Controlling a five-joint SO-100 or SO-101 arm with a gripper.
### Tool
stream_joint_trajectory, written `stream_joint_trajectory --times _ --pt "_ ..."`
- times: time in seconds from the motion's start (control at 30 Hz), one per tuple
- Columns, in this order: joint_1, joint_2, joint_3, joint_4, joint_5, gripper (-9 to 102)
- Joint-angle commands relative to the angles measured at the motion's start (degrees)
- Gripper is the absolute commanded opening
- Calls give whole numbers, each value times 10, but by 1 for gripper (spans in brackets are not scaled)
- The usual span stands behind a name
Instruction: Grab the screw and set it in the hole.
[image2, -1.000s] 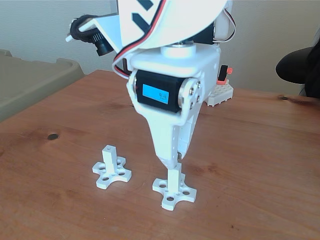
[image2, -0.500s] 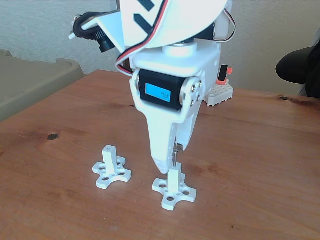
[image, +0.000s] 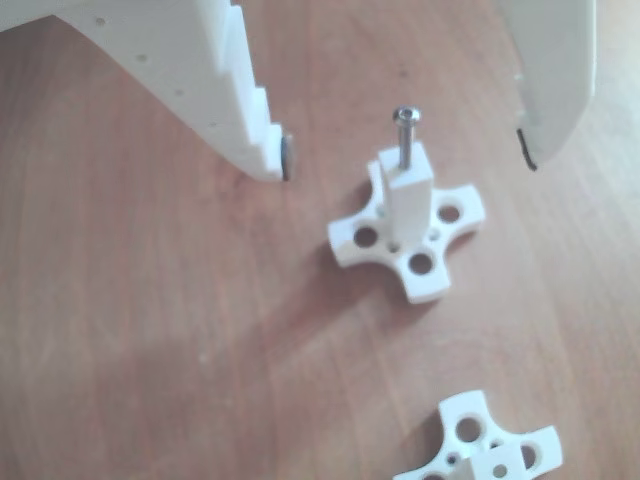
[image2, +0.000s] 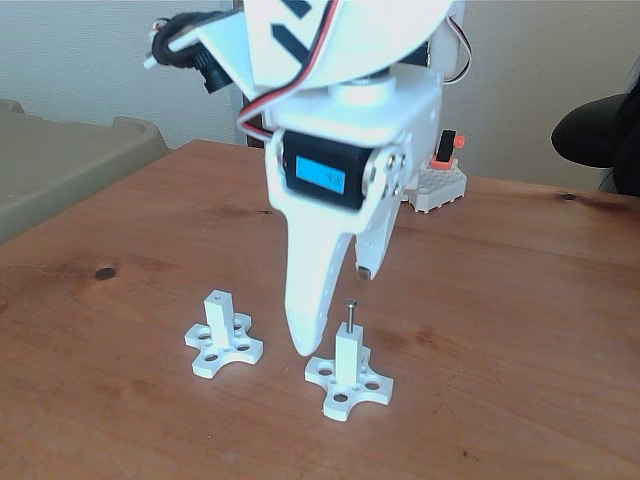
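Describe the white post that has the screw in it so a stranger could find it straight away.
On the brown wooden table, look below the open white gripper. Two white cross-based plastic posts stand there; it is the right post in the fixed view, the one with a thin silver screw sticking up from its tip.

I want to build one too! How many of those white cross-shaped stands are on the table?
2. One white plastic post stand sits under the gripper with the thin silver screw in its tip; the other stand sits left in the fixed view.
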Motion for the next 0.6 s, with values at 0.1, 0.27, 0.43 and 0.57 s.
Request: stream_joint_trajectory --times 0.1,0.27,0.43,0.57 --pt "21 115 -4 13 1 33" --pt "40 176 33 16 -10 34" --pt "66 268 113 2 -23 33" --pt "80 334 185 -30 -31 27"
